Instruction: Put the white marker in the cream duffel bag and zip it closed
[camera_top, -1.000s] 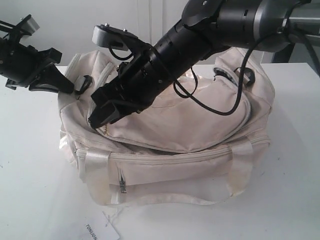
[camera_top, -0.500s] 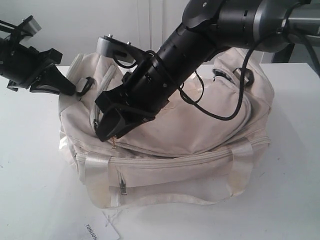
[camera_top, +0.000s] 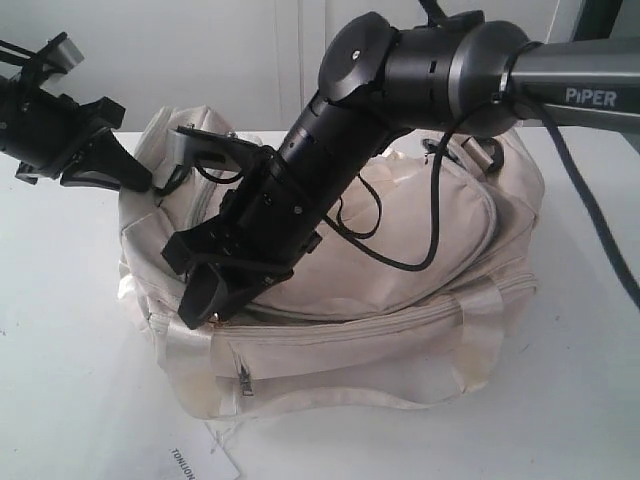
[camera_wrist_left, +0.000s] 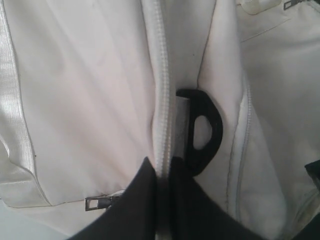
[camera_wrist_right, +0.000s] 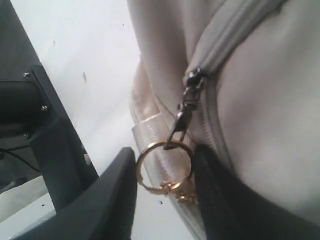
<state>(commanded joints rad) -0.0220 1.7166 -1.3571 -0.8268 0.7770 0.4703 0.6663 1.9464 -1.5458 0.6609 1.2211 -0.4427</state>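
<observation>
Bench (camera_top: 70, 400), white and plain, carries the cream duffel bag (camera_top: 400, 335), which lies with its front pocket toward the exterior camera. The right arm reaches across the top of the bag and down to its front left corner, where the right gripper (camera_top: 202, 303) sits against the fabric just above the pocket. In the right wrist view its two dark fingers (camera_wrist_right: 112, 205) stand fairly wide apart, with the gold ring pull (camera_wrist_right: 165, 167) spanning the gap and meeting a finger on each side, so the gripper has hold of that ring. The ring hangs from a small metal slider (camera_wrist_right: 192, 80) on the bag's curved top zipper (camera_wrist_right: 235, 30), and the run of zipper beyond the slider looks joined.

The left gripper (camera_top: 138, 180) is at the bag's left end, beside a black end ring (camera_wrist_left: 202, 130). Its fingertips (camera_wrist_left: 137, 200) are drawn nearly together, pinching a strip of the bag's zipper seam (camera_wrist_left: 161, 100) between them. A small metal zip tab (camera_wrist_left: 97, 202) lies on the fabric just beside those fingertips.

On the bench in front of the bag lies a white paper tag (camera_top: 205, 462) with black print.
</observation>
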